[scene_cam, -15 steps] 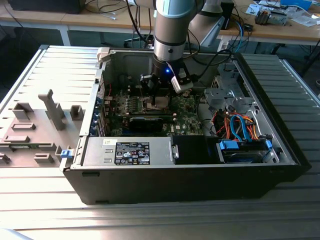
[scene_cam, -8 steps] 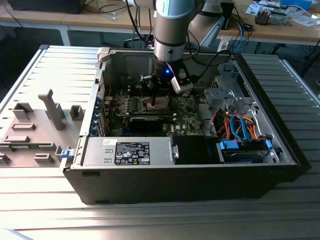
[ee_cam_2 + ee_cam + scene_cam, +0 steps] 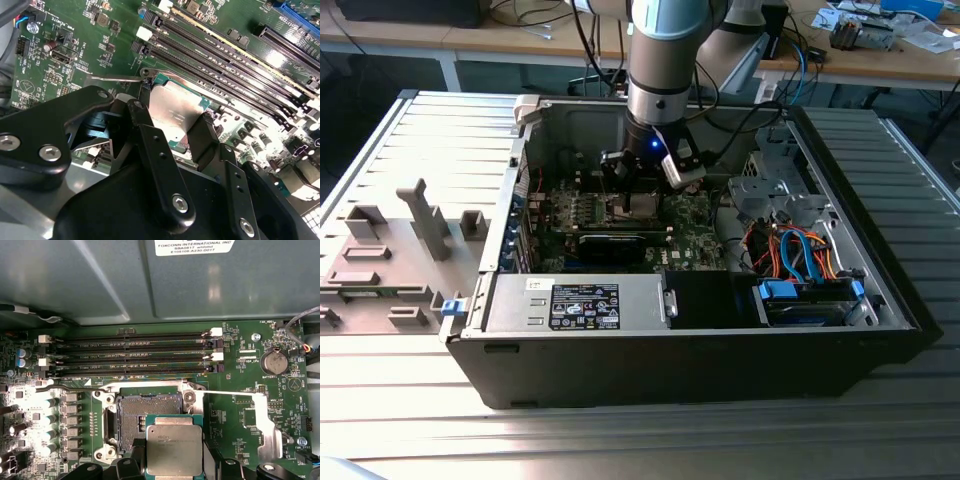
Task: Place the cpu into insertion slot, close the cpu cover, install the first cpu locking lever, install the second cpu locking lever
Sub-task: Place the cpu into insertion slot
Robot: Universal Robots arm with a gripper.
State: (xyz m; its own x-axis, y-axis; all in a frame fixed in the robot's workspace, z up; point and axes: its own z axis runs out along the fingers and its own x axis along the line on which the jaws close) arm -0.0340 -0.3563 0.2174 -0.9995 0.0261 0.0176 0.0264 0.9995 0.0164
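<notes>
The cpu [image 3: 174, 447] is sitting between the fingers of the claw [image 3: 174, 117], which is clenching it by two opposite edges, with the silver face showing in both wrist views. It is hanging partly over the insertion slot [image 3: 142, 412] and is not yet seated. The dark socket is lying uncovered just beside the memory slots [image 3: 135, 352], inside the computer case [image 3: 720, 360] on the worktop [image 3: 620, 440]. I am judging that seating, the cover and both levers are left.
</notes>
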